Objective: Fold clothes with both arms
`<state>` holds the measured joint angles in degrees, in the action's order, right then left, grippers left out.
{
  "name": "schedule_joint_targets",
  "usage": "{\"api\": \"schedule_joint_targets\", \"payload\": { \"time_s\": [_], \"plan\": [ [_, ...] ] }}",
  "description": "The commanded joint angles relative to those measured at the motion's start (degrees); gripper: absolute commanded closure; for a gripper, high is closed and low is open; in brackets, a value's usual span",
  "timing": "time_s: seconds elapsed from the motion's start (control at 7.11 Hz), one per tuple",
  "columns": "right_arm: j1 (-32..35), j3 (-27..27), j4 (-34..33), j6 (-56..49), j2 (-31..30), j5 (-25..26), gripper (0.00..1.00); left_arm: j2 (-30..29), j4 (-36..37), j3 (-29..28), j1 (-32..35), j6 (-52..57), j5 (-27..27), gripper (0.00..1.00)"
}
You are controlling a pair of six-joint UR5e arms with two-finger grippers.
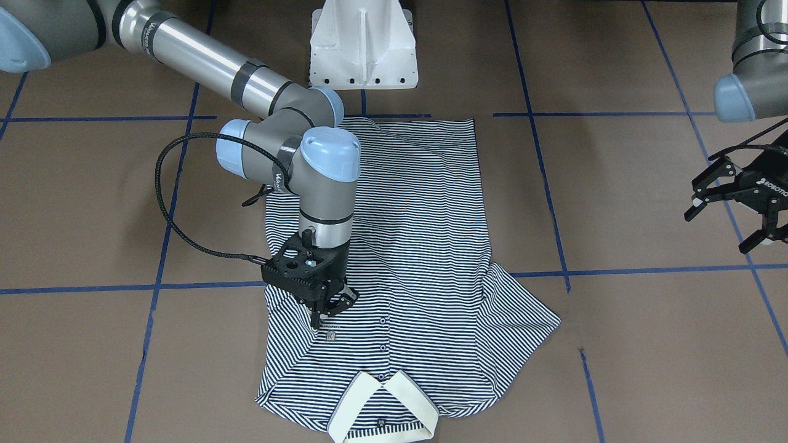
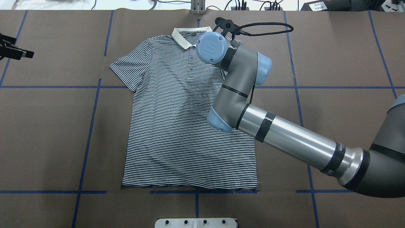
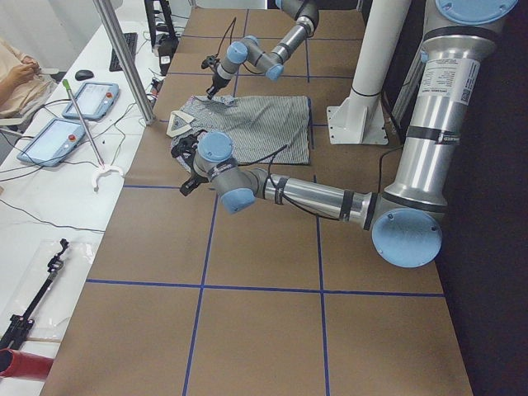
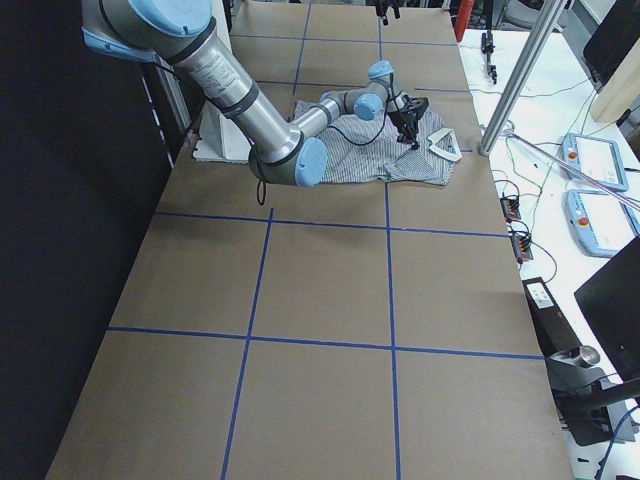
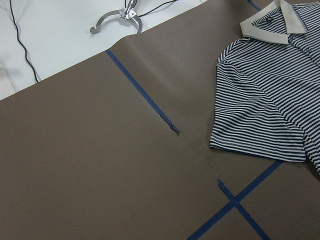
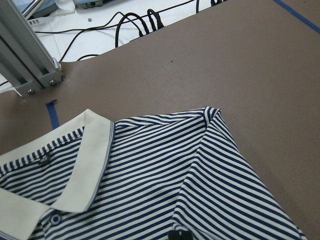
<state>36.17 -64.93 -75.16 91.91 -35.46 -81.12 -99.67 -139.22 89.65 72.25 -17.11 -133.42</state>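
The striped polo shirt lies flat and face up on the brown table, collar towards the operators' side. My right gripper stands tip-down on its chest beside the small patch. Its fingers look closed on the sleeve cloth folded in there, and one fingertip shows at the fold's end. The overhead view hides that gripper under the right arm. The other sleeve lies spread out. My left gripper hangs open and empty, well off the shirt to the side.
The white pedestal base stands just past the shirt's hem. Blue tape lines cross the brown table. An aluminium post and cables sit beyond the table edge near the collar. A white bench with tablets runs along that side.
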Motion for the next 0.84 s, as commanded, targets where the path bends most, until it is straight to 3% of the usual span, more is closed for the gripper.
{"api": "schedule_joint_targets", "payload": {
  "time_s": [0.0, 0.14, 0.28, 0.42, 0.56, 0.7],
  "plan": [
    [-1.1, 1.2, 0.3, 0.0, 0.4, 0.9, 1.0, 0.0, 0.0, 0.1, 0.0, 0.0, 0.0, 0.0],
    [-1.0, 1.2, 0.4, 0.0, 0.9, 0.9, 1.0, 0.0, 0.0, 0.1, 0.0, 0.1, 0.0, 0.0],
    [-1.0, 1.3, 0.4, 0.0, 0.8, 1.0, 0.31, 0.0, 0.0, 0.0, 0.0, 0.1, 0.0, 0.0],
    [-0.8, 1.3, 0.2, -1.6, 0.7, 0.9, 0.0, -0.1, 0.1, -0.1, -0.1, 0.1, 0.0, 0.0],
    [0.8, 1.0, 0.3, -7.0, 1.1, -0.9, 0.0, -0.1, 0.1, -0.3, 0.0, 0.2, 0.0, 0.0],
    [4.7, 0.7, 0.1, -14.6, 0.5, -9.1, 0.0, -0.1, 0.3, -0.8, -0.2, 0.1, 0.3, 0.0]
  ]
}}
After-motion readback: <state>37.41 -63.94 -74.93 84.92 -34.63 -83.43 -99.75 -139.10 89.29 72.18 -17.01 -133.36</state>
